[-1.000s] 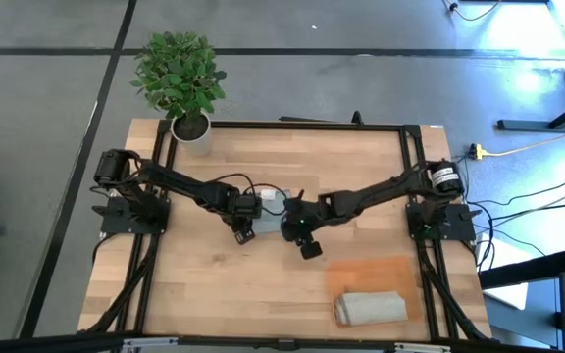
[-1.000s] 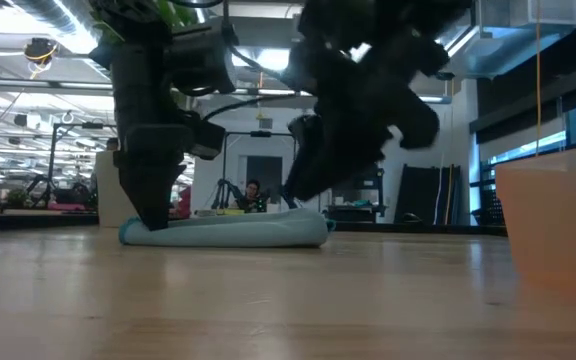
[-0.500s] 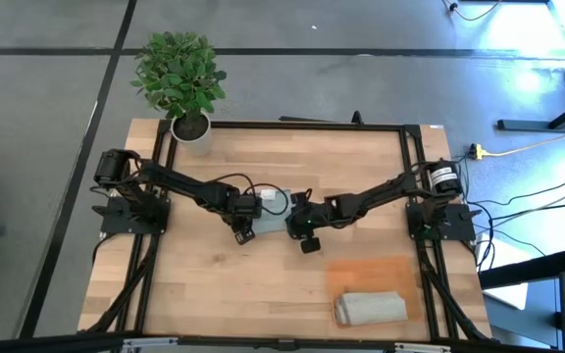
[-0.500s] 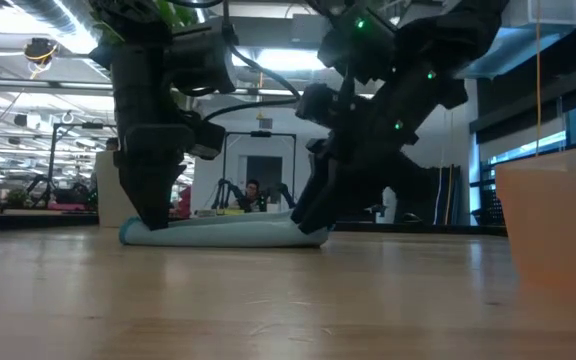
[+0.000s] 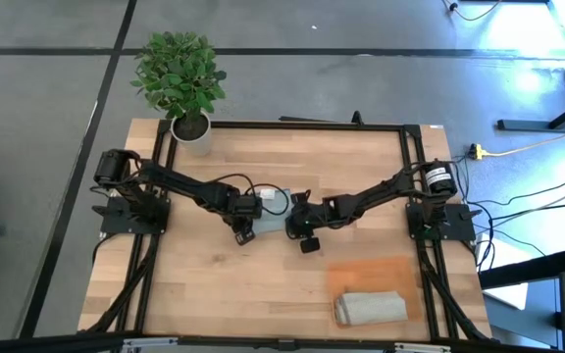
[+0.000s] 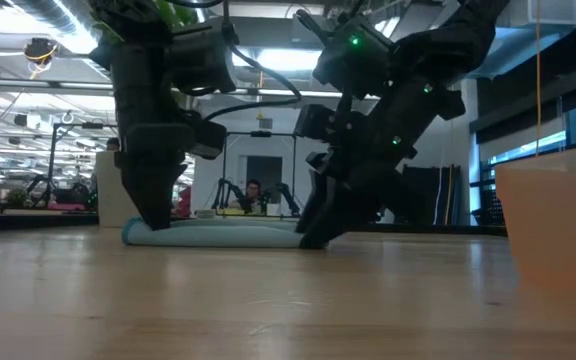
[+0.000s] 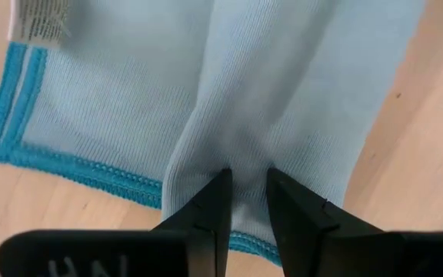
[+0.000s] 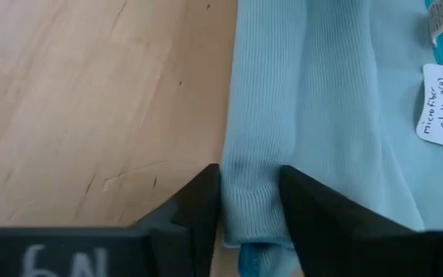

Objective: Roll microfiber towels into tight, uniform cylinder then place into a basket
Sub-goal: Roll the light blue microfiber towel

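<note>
Pale wooden desk [image 5: 204, 284] seen from above, with my two dark arms reaching toward its middle and meeting over a pale blue towel [image 5: 274, 212].

My left gripper [image 5: 242, 233] points down onto the left end of this towel. In the left wrist view its two fingers [image 7: 210, 211] stand close together and pinch a raised fold of the blue cloth between them. A bright blue stitched hem runs along the towel's edge just beside the fingertips, and a small white label sits at one corner.

The blue towel [image 6: 223, 232] lies low and partly rolled on the desk between my two grippers, stretched from one to the other.

My right gripper [image 5: 307, 238] presses down on the right end of the same towel. In the right wrist view its fingers [image 8: 198, 211] are closing around a rolled ridge of the blue fabric [image 8: 321, 123], with bare wood to one side and a white handwritten tag on the other.

Beyond my right gripper, toward the near right corner of the desk, lies the upright-sided orange basket [image 5: 371, 272]. A rolled grey-beige towel [image 5: 371, 307] rests on its near edge, well apart from both grippers.

Behind my left arm, at the far left corner, stands a leafy green plant [image 5: 179, 74] in a white pot.
</note>
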You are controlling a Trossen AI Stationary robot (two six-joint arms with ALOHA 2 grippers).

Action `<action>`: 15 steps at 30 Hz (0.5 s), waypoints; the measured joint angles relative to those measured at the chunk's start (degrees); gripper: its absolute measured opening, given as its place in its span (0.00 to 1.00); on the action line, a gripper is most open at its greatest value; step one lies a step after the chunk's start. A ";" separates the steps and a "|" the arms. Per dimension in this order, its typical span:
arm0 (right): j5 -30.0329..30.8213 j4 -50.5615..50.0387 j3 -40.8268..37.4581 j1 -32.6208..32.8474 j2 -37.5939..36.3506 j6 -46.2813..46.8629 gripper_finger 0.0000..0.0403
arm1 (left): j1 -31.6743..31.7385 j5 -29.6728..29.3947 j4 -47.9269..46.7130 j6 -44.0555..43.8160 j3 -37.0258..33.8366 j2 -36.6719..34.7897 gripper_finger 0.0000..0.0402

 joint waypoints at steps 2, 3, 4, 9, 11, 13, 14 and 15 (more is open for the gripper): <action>0.00 -0.08 0.00 0.00 0.04 0.00 0.31 | -0.44 -0.48 0.04 2.46 -0.02 -0.19 0.19; -0.04 -0.14 0.00 0.00 0.06 0.00 0.27 | -0.60 -0.65 0.18 3.64 -0.07 -0.28 0.19; -0.07 -0.26 0.00 0.00 0.06 0.04 0.23 | -0.63 -0.63 0.31 4.17 -0.04 -0.28 0.19; 0.45 -0.90 0.09 -0.20 0.10 1.71 0.04 | -0.63 -0.39 0.12 6.56 0.67 -0.28 0.19; 0.22 -0.89 0.09 -0.20 0.10 1.77 0.04 | -0.62 -0.24 0.05 6.95 0.68 -0.28 0.19; 0.01 -0.91 0.09 -0.20 0.10 1.79 0.05 | -0.61 -0.20 -0.03 6.97 0.71 -0.28 0.19; -0.23 -0.91 0.09 -0.20 0.10 1.79 0.04 | -0.61 -0.20 -0.01 7.02 0.72 -0.28 0.19; -0.30 -0.92 0.09 -0.20 0.10 1.81 0.04 | -0.61 -0.20 0.00 7.04 0.72 -0.28 0.19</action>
